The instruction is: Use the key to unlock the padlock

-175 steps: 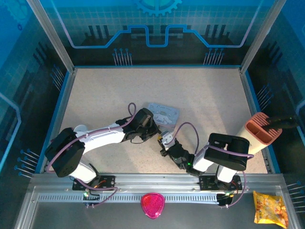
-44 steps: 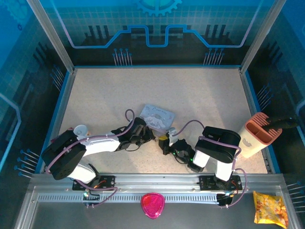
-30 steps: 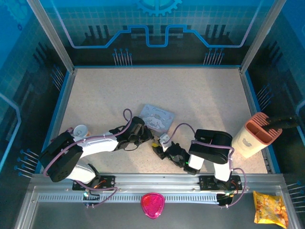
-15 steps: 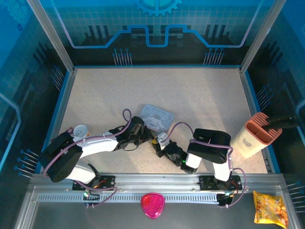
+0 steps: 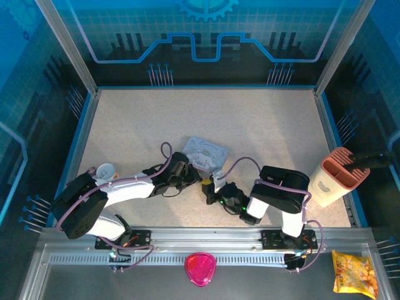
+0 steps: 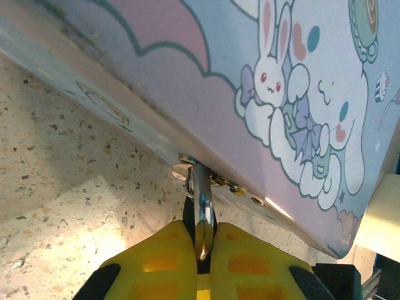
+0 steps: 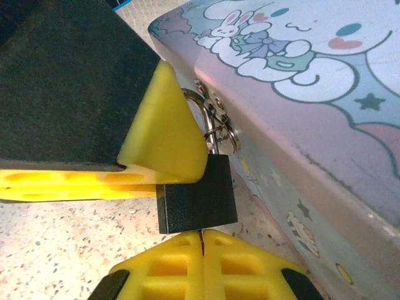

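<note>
- Padlock (image 7: 197,195): the dark-grey body sits at the front edge of the tin, between the two grippers. Its silver shackle (image 6: 201,206) passes through the tin's hasp (image 6: 187,170).
- Left gripper (image 6: 201,242): clenched on the shackle, with a yellow pad pressed to each side of it. In the right wrist view, one pad (image 7: 165,134) lies against the top of the padlock body.
- Right gripper (image 7: 201,250): pads pressed together, tips touching the bottom face of the padlock body. Whether anything lies between the pads cannot be told.
- Tin (image 7: 325,112): pale blue, rectangular, printed with cartoon rabbits. It rests on the speckled table (image 5: 262,125) just beyond both grippers.
- Table periphery: a peach-pink holder (image 5: 340,175) stands at the right edge. A small white cup (image 5: 105,170) stands beside the left arm. Both are well apart from the tin.
</note>
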